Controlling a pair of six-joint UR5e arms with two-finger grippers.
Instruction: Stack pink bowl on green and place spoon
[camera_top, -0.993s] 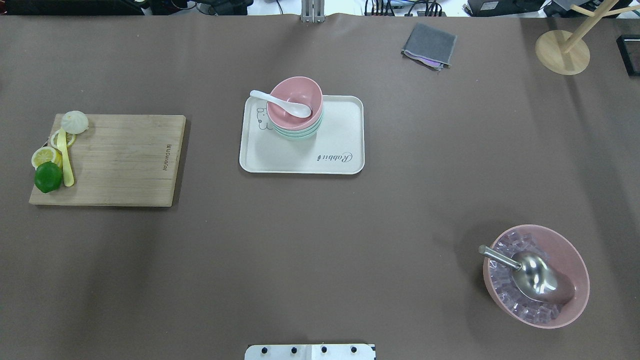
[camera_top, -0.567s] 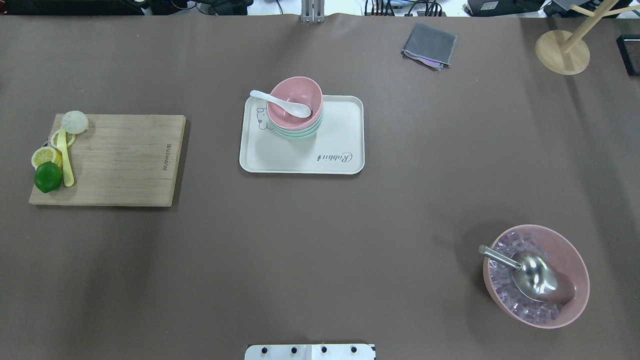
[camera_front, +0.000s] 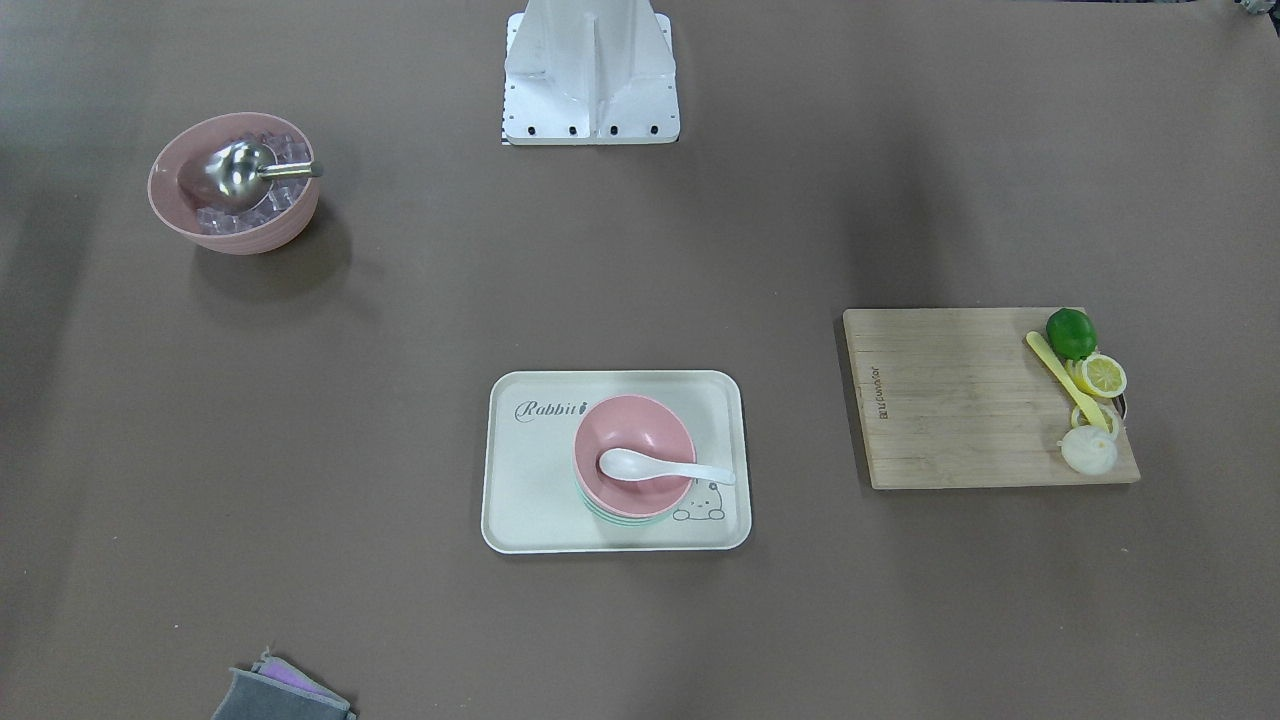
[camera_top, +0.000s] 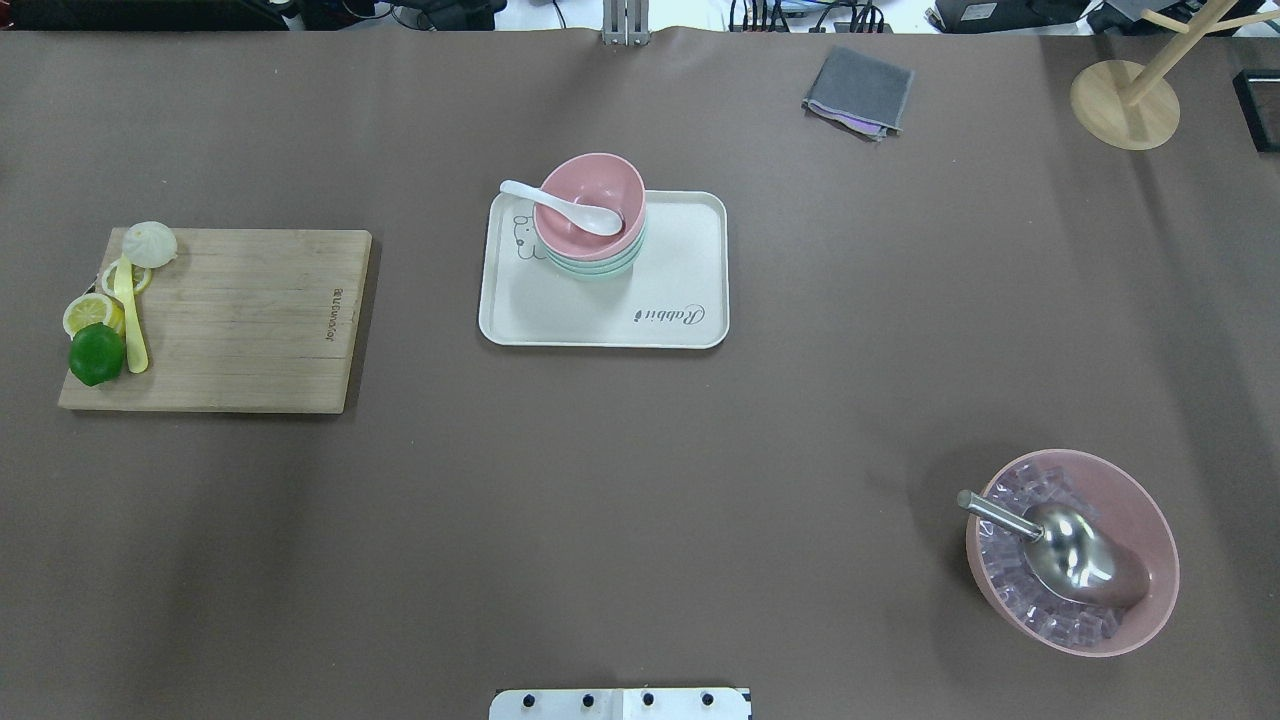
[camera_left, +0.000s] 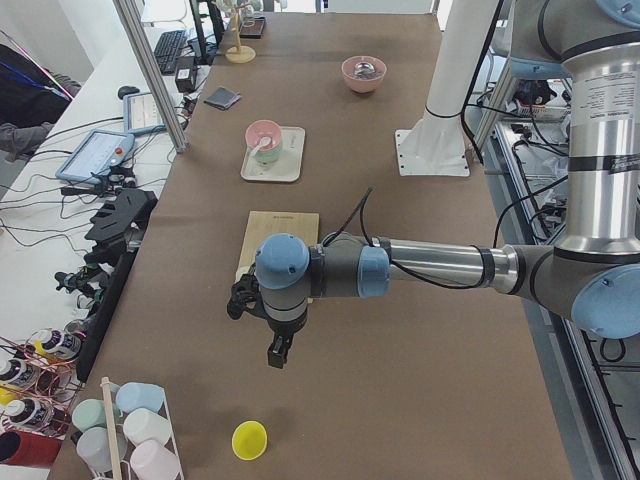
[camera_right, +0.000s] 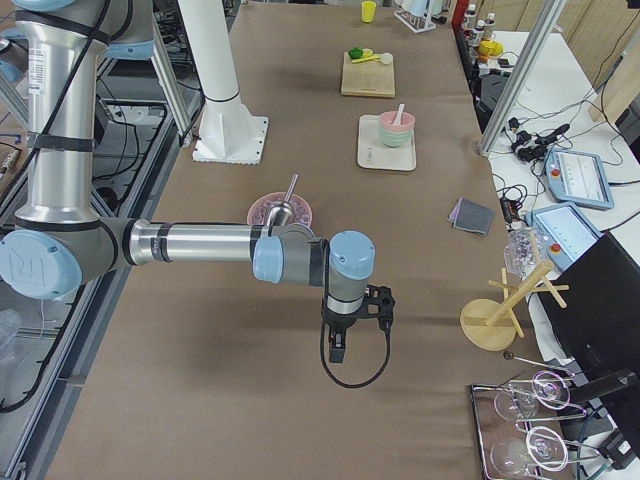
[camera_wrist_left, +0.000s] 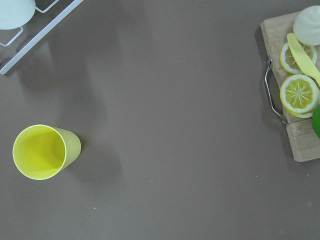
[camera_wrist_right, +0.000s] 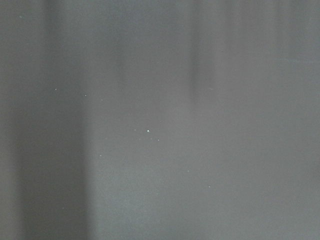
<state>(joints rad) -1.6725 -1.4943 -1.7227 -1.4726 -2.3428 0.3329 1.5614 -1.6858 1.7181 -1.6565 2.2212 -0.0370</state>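
The pink bowl (camera_top: 600, 190) sits nested on the green bowl (camera_top: 592, 268) on a cream tray (camera_top: 660, 300). A white spoon (camera_top: 560, 207) lies in the pink bowl with its handle over the rim. The stack also shows in the front view (camera_front: 640, 430). My left gripper (camera_left: 278, 352) shows only in the exterior left view, far from the tray, above bare table. My right gripper (camera_right: 337, 350) shows only in the exterior right view, also far from the tray. I cannot tell whether either is open or shut.
A wooden cutting board (camera_top: 250, 320) with a lime, lemon slices, a yellow knife and a bun lies at the left. A large pink bowl of ice cubes (camera_top: 1140, 520) with a metal scoop stands front right. A grey cloth (camera_top: 858, 90), a wooden stand (camera_top: 1124, 104), a yellow cup (camera_wrist_left: 42, 151).
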